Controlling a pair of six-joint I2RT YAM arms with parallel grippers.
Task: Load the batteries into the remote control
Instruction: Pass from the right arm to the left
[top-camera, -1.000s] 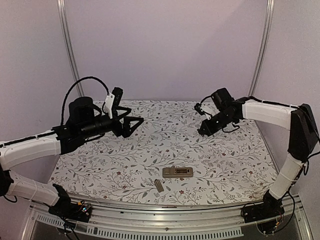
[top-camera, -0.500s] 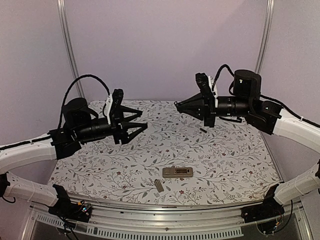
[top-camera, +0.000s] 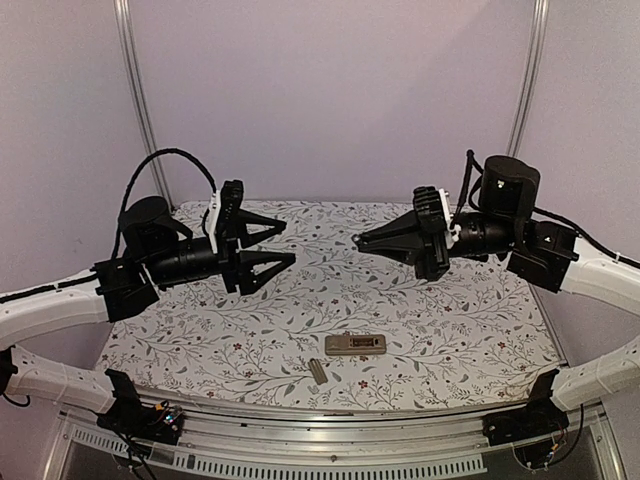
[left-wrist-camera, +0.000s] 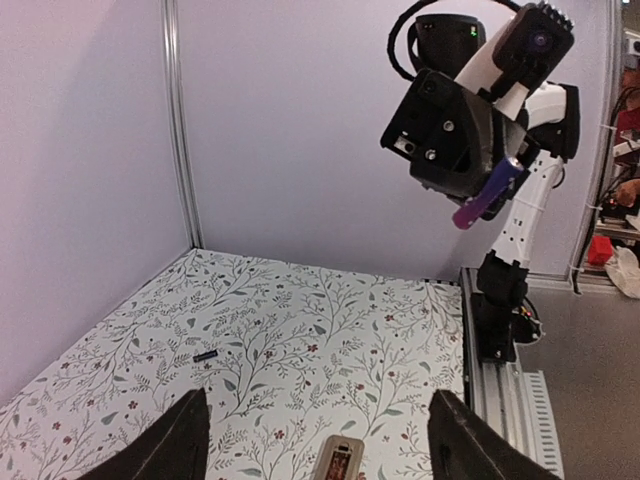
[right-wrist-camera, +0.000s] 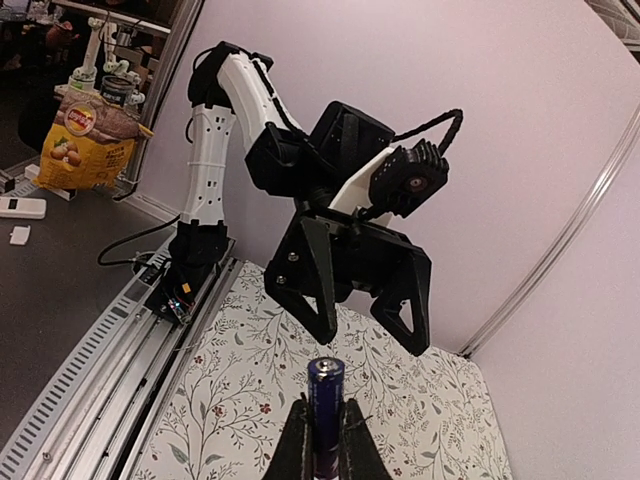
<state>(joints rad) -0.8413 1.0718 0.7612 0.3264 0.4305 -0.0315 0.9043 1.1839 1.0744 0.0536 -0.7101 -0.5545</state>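
Observation:
My right gripper (right-wrist-camera: 325, 404) is shut on a dark blue battery (right-wrist-camera: 325, 378) that sticks out past its fingertips. It hangs in the air above the table's middle (top-camera: 360, 240), pointing left. My left gripper (top-camera: 287, 241) faces it a short way off, open and empty. In the left wrist view the held battery (left-wrist-camera: 486, 196) shows purple. A second battery (left-wrist-camera: 205, 355) lies on the floral table, towards the back. The remote control (top-camera: 355, 345) lies near the front edge with its tan-grey back up, below the right gripper's fingertips.
A small tan-grey cover piece (top-camera: 318, 372) lies just left of and in front of the remote. The floral table (top-camera: 200, 330) ends in a metal rail (top-camera: 330, 462) at the front, and pale walls close the back and sides.
The right arm has lifted from the back right of the table and swung round to point at the left gripper. The left gripper's jaws have narrowed a little and it has shifted slightly.

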